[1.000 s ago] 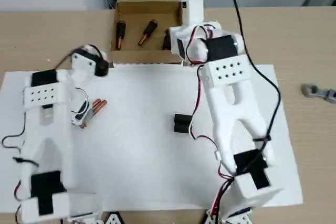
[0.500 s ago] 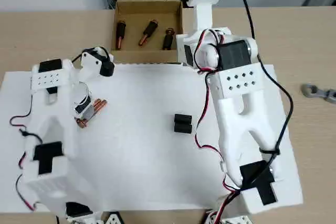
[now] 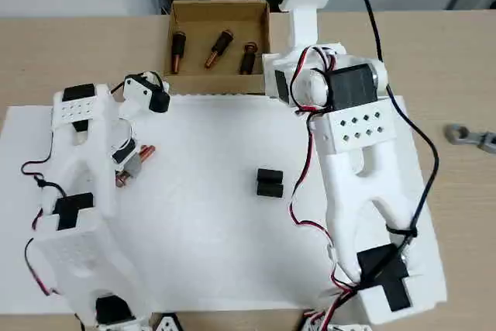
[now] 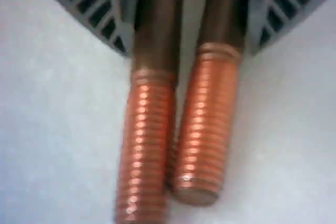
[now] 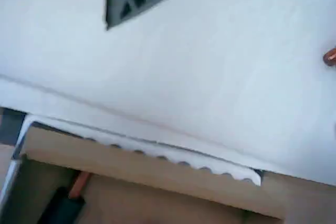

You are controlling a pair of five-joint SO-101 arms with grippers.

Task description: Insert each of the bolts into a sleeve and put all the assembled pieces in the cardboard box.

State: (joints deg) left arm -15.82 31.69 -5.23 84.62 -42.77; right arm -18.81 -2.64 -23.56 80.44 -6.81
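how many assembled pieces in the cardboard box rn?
3 assembled pieces, all in the cardboard box: one by its left wall, one in the middle, one toward the right wall. An arm overlaps the box's near right corner, so another may be hidden there.

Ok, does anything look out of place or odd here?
Yes: the left gripper is closed on two bolts at once, side by side on the white sheet, though the sleeves take one each. A wrench lies on the bare table.
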